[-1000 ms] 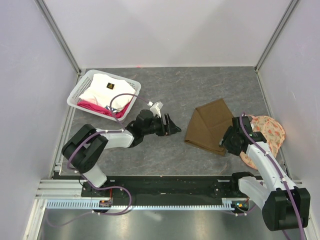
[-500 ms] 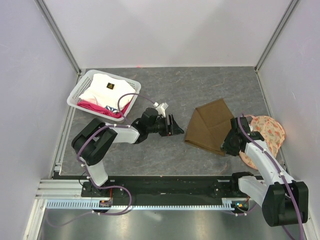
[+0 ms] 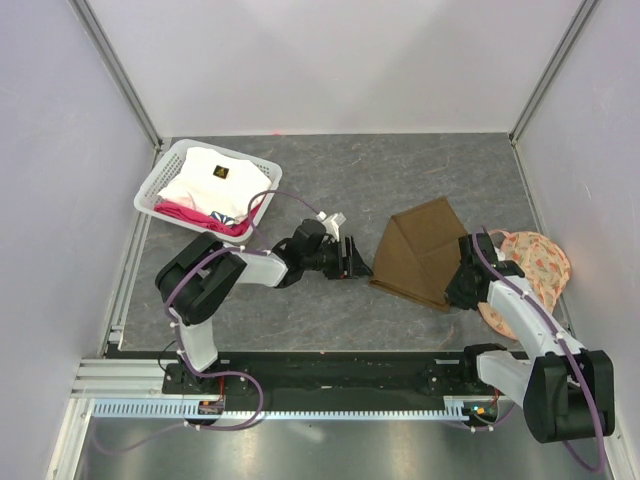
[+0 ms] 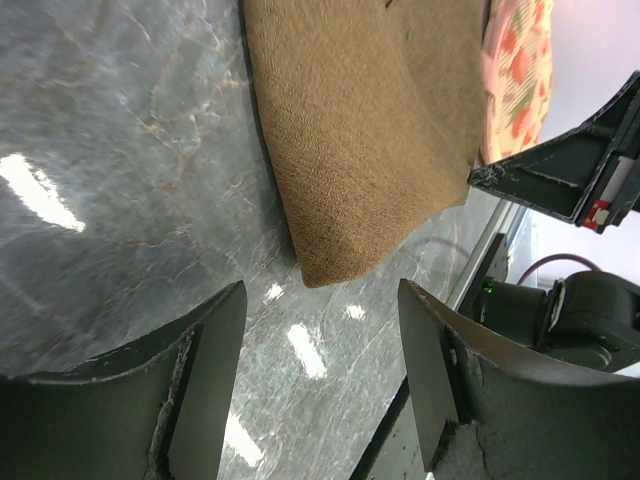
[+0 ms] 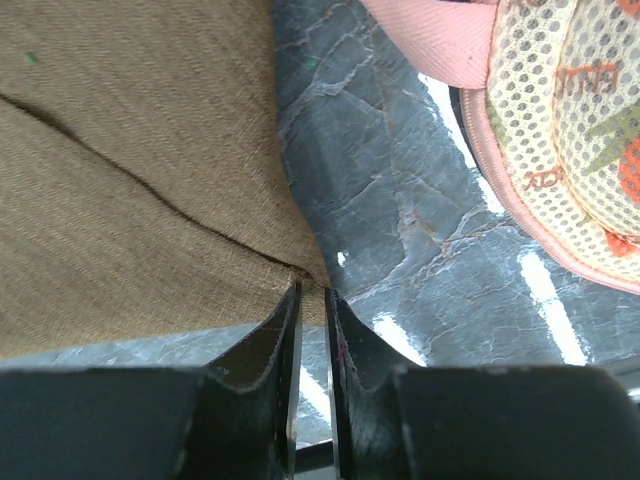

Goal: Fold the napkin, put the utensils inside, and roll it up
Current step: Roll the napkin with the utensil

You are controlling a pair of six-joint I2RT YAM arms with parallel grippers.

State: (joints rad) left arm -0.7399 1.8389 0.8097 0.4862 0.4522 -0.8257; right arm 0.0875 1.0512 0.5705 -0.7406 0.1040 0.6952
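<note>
The olive-brown napkin (image 3: 420,250) lies folded on the grey table, right of centre. My right gripper (image 3: 462,290) is at its near right corner. In the right wrist view the jaws (image 5: 312,290) are pinched to a narrow slit with the napkin (image 5: 130,200) corner between their tips. My left gripper (image 3: 352,260) lies low on the table just left of the napkin, open. The left wrist view shows its fingers (image 4: 210,380) wide apart with bare table between them, and the napkin (image 4: 350,130) corner just ahead. The utensils are out of view.
A peach floral round fabric piece (image 3: 535,265) lies right of the napkin, close beside the right gripper. A white basket (image 3: 160,180) at the back left holds a white cloth (image 3: 215,178) and pink fabric. Walls enclose the table on three sides.
My left gripper has slid right, up to the napkin's left corner. The right gripper's jaws have closed on the near right corner.
</note>
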